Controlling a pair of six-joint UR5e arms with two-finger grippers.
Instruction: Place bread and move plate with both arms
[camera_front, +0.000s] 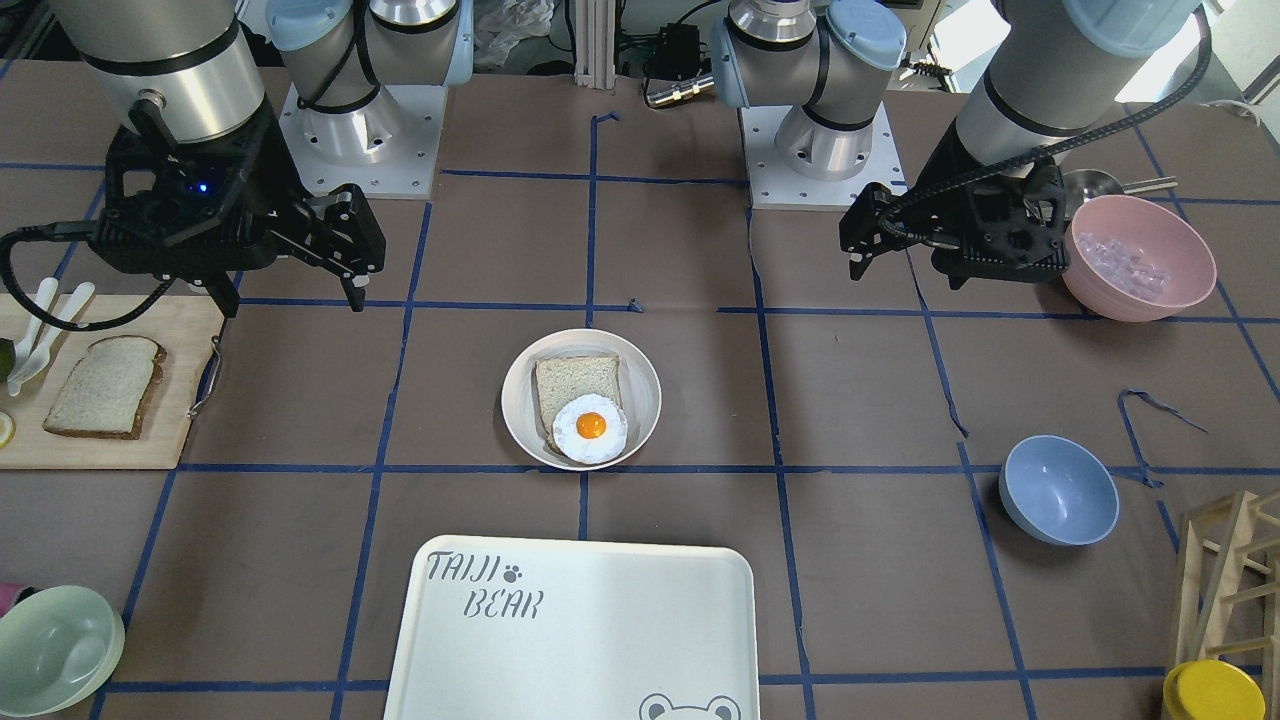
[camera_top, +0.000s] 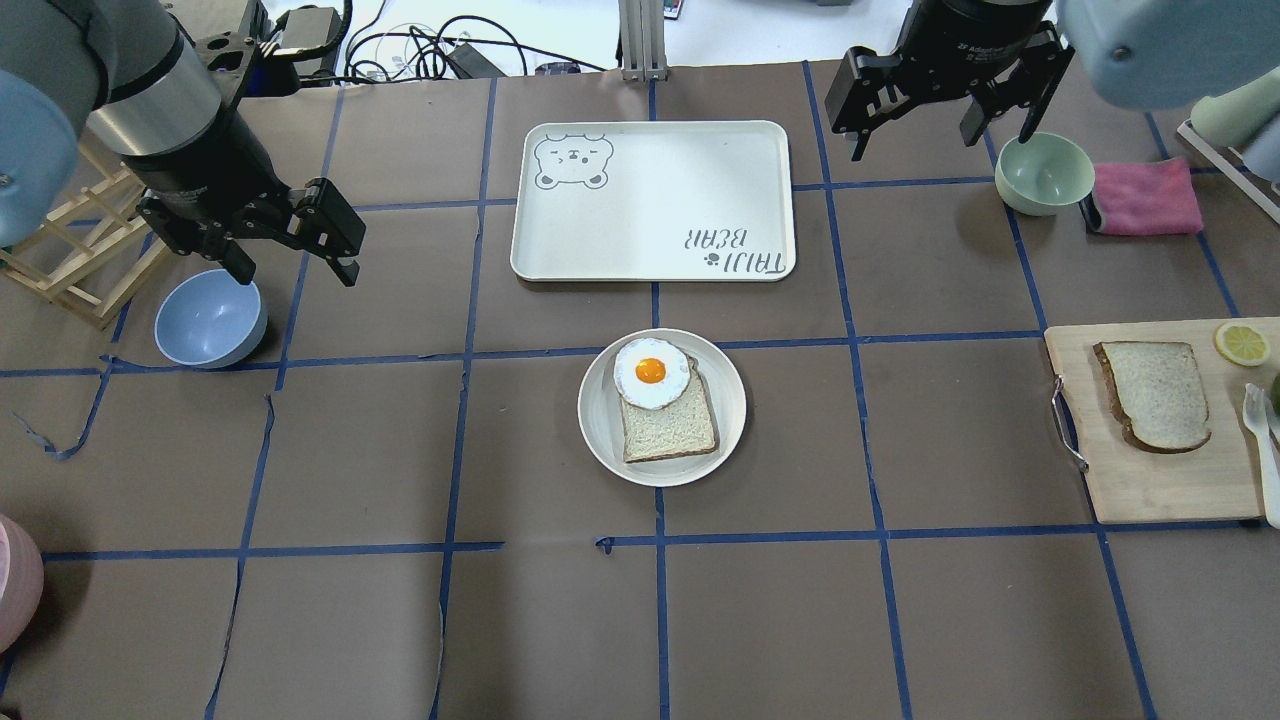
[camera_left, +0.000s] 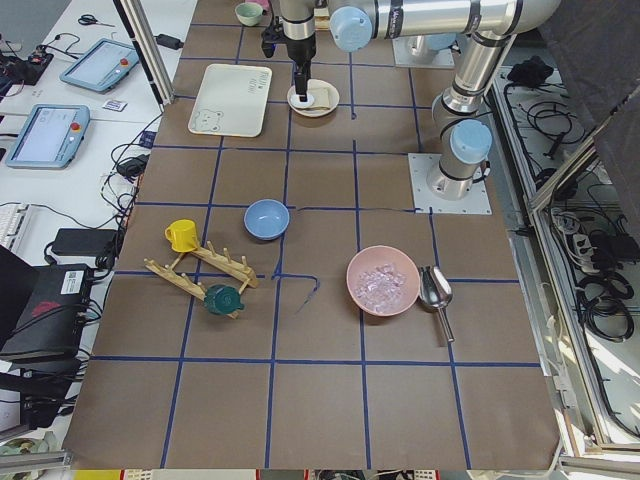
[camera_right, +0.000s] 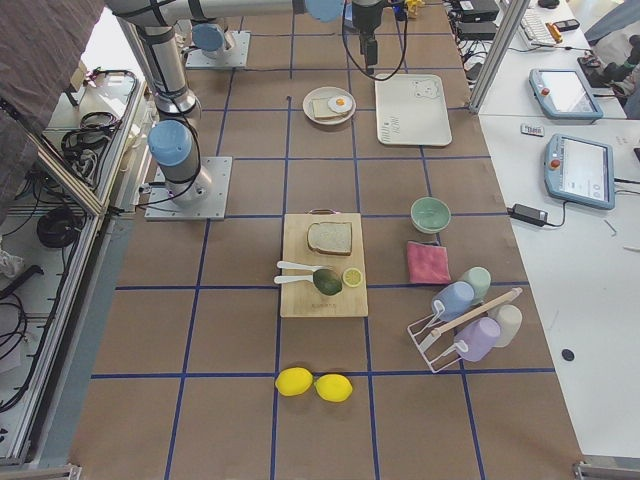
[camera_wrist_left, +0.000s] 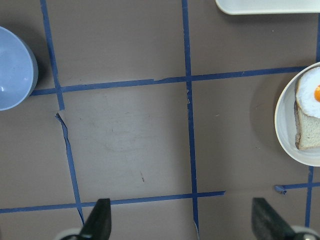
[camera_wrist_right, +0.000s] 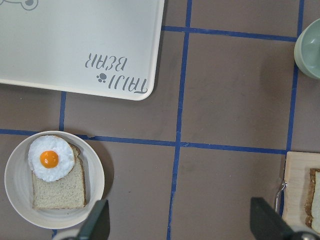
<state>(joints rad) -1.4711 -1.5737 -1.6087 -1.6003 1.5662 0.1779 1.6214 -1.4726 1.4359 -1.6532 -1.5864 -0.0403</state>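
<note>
Both arms are up off the table, nothing in either. The left gripper hangs beside the pale blue round bowl, jaws spread wide. Its wrist view shows only bare brown paper between the two black fingertips. The right gripper is likewise spread and empty, at the far edge between the rectangular cream "TAIJI BEAR" tray and the small pale green bowl. It is raised well clear of the table. The speckled bread slice with dark brown crust and rounded top lies flat on the light wooden cutting board, out on the robot's right and well apart from both grippers. The round cream-white plate sits mid-table just short of the tray. It carries a squarer, lighter-crusted slice with a fried egg overlapping its far corner. My reading is that the task has not begun and the step in hand is the reach for the bread. The right arm is the nearer one, so the pick probably falls to it. It would swing back over the board, come down and pinch the slice across its crust edges. The slice is thin and flat, so the fingers must come almost to the wood. After that the bread likely goes on top of the egg. The plate then likely needs one gripper at each side of its rim, lifting level so the stack does not slide.
</note>
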